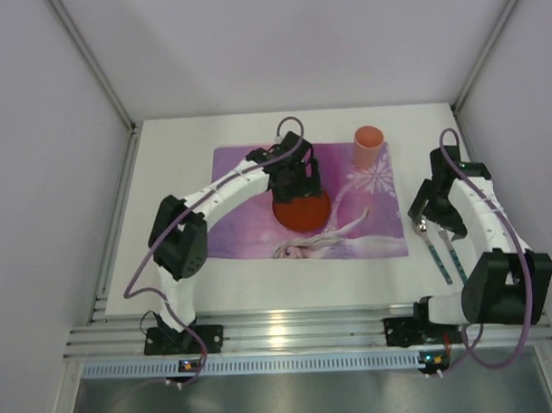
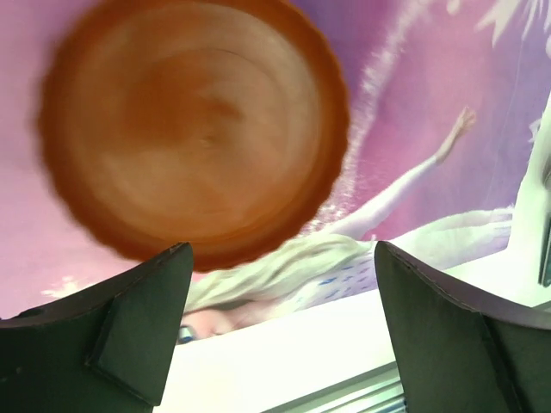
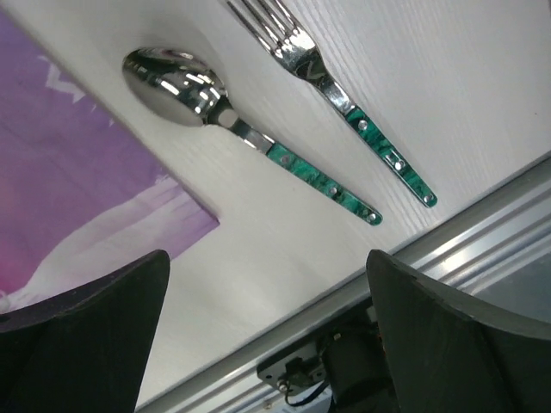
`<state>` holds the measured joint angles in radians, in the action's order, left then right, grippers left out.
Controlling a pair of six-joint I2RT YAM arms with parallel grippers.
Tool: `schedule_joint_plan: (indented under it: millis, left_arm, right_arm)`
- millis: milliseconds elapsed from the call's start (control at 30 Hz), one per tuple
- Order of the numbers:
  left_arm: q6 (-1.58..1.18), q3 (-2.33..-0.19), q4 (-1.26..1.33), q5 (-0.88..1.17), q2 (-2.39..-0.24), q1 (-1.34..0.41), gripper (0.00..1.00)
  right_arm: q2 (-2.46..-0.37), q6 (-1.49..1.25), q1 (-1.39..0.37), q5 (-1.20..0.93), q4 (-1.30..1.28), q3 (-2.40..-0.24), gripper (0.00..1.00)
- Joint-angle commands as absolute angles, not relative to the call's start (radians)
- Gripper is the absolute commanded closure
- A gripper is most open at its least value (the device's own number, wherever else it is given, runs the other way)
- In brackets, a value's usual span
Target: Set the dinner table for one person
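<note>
The white dinner table [image 1: 171, 174] carries a purple princess-print placemat [image 1: 368, 235]. An orange-red plate [image 1: 302, 213] lies on the mat's middle, and an orange cup [image 1: 368, 145] stands at its far right corner. My left gripper [image 1: 293, 183] hovers just above the plate's far side, open and empty. In the left wrist view [image 2: 284, 331] the plate [image 2: 194, 129] fills the upper left of the frame beyond the fingers. A spoon [image 3: 232, 129] and a fork [image 3: 349, 107], both with green handles, lie on the table right of the mat. My right gripper [image 1: 429, 215] is open and empty above them, as the right wrist view [image 3: 267, 335] shows.
White walls close in the table on the left, back and right. An aluminium rail [image 1: 299, 333] with both arm bases runs along the near edge. The spoon [image 1: 430, 245] and fork [image 1: 452, 255] lie close to the right arm's links.
</note>
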<state>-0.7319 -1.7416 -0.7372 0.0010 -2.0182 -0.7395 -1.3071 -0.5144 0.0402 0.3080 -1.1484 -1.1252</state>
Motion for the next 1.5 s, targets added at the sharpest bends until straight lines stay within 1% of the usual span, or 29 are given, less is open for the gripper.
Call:
schedule_joint_plan:
  millis: [0, 133, 200, 233, 267, 300, 367, 500, 633, 867, 1200, 1367, 1467]
  left_arm:
    - [-0.732, -1.604, -0.652, -0.005, -1.898, -0.664, 0.09]
    - [-0.710, -1.513, -0.647, -0.005, -1.826, -0.608, 0.10]
    - [-0.698, -1.480, -0.647, 0.025, -1.813, -0.581, 0.10]
    - [-0.696, -1.473, -0.647, 0.025, -1.804, -0.575, 0.11]
    - [-0.692, -1.465, -0.647, 0.025, -1.799, -0.571, 0.11]
    - [-0.689, -1.460, -0.649, 0.025, -1.798, -0.565, 0.11]
    - [-0.683, -1.459, -0.655, 0.017, -1.795, -0.557, 0.11]
    - [-0.680, -1.469, -0.657, 0.015, -1.807, -0.554, 0.11]
    - [-0.675, -1.489, -0.667, 0.018, -1.832, -0.554, 0.12]
    - [-0.666, -1.493, -0.678, 0.012, -1.848, -0.554, 0.12]
    - [-0.653, -1.526, -0.726, 0.012, -1.878, -0.554, 0.14]
    - [-0.655, -1.535, -0.741, 0.009, -1.870, -0.554, 0.14]
    - [-0.658, -1.537, -0.747, 0.009, -1.862, -0.554, 0.14]
  right_arm:
    - [-1.365, -0.508, 0.113, 0.278, -0.991, -1.060, 0.03]
    - [-1.472, -0.491, 0.152, 0.249, -0.838, -1.022, 0.11]
    - [-1.512, -0.476, 0.152, 0.242, -0.810, -1.022, 0.15]
    - [-1.546, -0.472, 0.152, 0.242, -0.792, -1.022, 0.20]
    - [-1.563, -0.471, 0.152, 0.244, -0.782, -1.020, 0.30]
    - [-1.578, -0.468, 0.152, 0.248, -0.775, -1.019, 0.33]
    - [-1.620, -0.463, 0.152, 0.245, -0.749, -1.014, 0.36]
    - [-1.675, -0.457, 0.152, 0.253, -0.726, -1.008, 0.38]
    - [-1.735, -0.448, 0.152, 0.273, -0.707, -1.002, 0.38]
    - [-1.816, -0.469, 0.152, 0.226, -0.655, -1.020, 0.39]
    - [-2.017, -0.499, 0.152, 0.190, -0.649, -1.320, 0.39]
    - [-2.052, -0.495, 0.152, 0.157, -0.664, -1.396, 0.39]
    - [-2.030, -0.492, 0.144, 0.137, -0.669, -1.407, 0.39]
